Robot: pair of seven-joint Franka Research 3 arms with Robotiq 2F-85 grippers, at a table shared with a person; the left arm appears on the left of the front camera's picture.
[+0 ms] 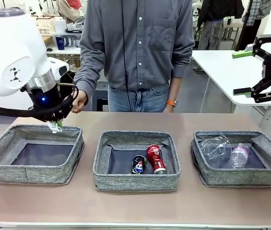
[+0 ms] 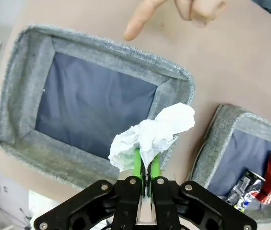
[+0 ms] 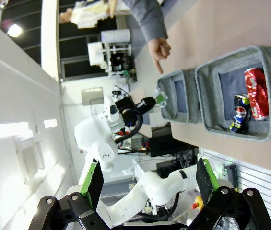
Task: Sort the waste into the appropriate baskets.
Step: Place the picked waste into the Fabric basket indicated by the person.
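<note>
My left gripper [image 2: 145, 167] is shut on a crumpled white paper wad [image 2: 153, 135], held above the near rim of the empty left basket [image 2: 25, 86]. From the front, the left gripper [image 1: 55, 125] hangs at that basket's [image 1: 29, 175] far edge. The middle basket [image 1: 135, 182] holds a red can [image 1: 156, 158] and a dark blue can [image 1: 138, 164]. In the right basket [image 1: 241, 178] lie a clear cup [image 1: 215, 146] and a small clear bottle [image 1: 239, 155]. My right gripper [image 1: 241, 72] stands open and empty, high at the right, away from the baskets.
A person stands at the far side of the table. One hand [image 1: 80, 101] points a finger [image 2: 137, 26] down toward the left basket. A white table [image 1: 221, 67] stands behind at the right. Bare tabletop runs in front of the baskets.
</note>
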